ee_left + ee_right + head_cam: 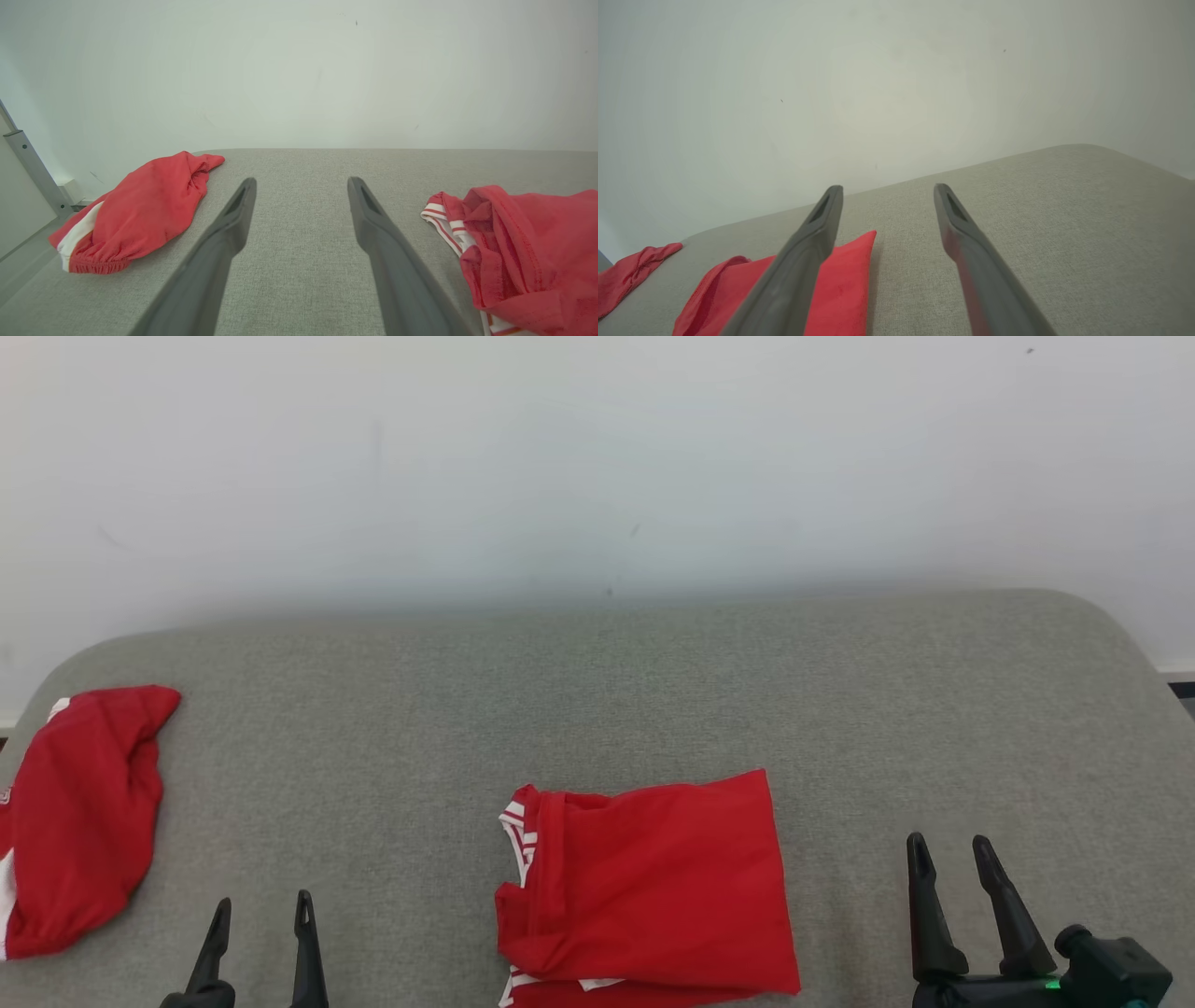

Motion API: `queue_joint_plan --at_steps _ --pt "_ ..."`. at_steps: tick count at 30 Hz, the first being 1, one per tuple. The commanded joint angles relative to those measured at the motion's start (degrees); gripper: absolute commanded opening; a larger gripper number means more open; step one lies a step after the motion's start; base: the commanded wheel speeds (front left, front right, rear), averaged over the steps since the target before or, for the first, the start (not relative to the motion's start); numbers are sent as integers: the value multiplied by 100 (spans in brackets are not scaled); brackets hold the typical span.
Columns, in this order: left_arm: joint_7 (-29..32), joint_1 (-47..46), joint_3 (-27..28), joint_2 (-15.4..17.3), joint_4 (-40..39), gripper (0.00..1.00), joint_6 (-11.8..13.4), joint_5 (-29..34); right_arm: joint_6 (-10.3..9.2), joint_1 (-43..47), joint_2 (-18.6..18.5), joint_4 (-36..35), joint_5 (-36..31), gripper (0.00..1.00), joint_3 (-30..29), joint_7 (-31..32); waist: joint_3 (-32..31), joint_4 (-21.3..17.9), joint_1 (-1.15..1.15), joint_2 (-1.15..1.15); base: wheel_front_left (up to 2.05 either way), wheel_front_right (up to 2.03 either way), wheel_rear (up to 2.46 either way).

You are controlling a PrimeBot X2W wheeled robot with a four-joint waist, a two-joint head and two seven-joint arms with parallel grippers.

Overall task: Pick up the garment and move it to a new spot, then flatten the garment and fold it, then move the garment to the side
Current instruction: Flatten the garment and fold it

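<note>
The grey padded table point(597, 691) runs wide across the head view, its two far corners rounded and its far edge close against a plain white wall point(597, 457). The folded red garment point(653, 887) lies near the front edge, about midway across, as a rough rectangle with white-striped trim showing along its left side and bottom. A second red garment point(84, 821) lies crumpled at the table's left edge, well apart from the folded one. Bare grey cloth stretches between the two, across the whole back half of the table, and to the right of the folded garment as far as the right corner. The left gripper point(263, 903) sits low at the front, between the two garments, touching neither, its fingers pointing toward the wall. The right gripper point(950, 842) sits to the right of the folded garment and apart from it, with its fingers leaning slightly left. Both grippers stand spread wide with nothing between their fingers. Neither touches the cloth.
</note>
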Motion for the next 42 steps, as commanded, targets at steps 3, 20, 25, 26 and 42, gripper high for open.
queue_joint_plan --at_steps 3,20,25,26,42 --pt "49 72 -66 70 7 100 35 103 -15 215 98 -153 -240 100 -71 -25 -85 -161 0 0 0 0 0" --pt "452 199 -224 385 -505 100 10 230 -15 352 147 -298 -751 100 -63 155 -195 -85 0 0 0 0 0" --pt "550 297 -205 388 -668 100 87 172 -15 339 170 -258 -755 100 -39 194 -201 -49 0 0 0 0 0" --pt "578 323 -201 390 -694 100 110 164 -15 339 174 -250 -756 100 -29 204 -202 -46 0 0 0 0 0" --pt "748 428 -188 486 -944 100 272 167 -15 325 232 -212 -836 100 17 417 -219 -11 0 0 0 0 0"
